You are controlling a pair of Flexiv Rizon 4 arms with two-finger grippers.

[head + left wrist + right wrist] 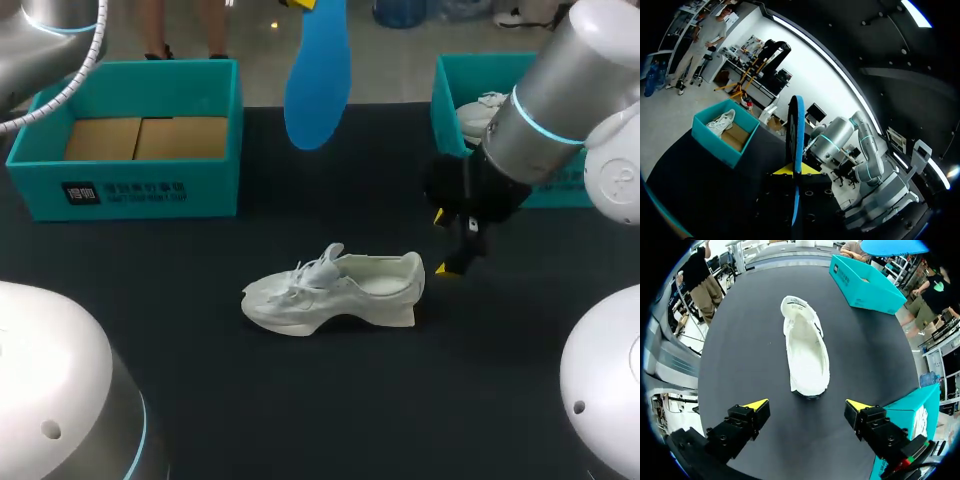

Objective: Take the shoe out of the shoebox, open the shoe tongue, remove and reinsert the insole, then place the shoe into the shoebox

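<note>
A white shoe [335,290] lies on the black table [200,350] near the middle, toe toward the left; it also shows ahead of my right gripper as the shoe [806,352], heel end nearest. High above the table's far side hangs a blue insole [318,75], held edge-on as the insole [797,150] in my left gripper [796,172], which is shut on its upper end. My right gripper [447,243] stands open just right of the shoe's heel, with nothing between its fingers [807,407].
A teal shoebox [130,135] with a cardboard floor stands at the back left. A second teal box [470,95] at the back right holds another white shoe [478,115], behind my right arm.
</note>
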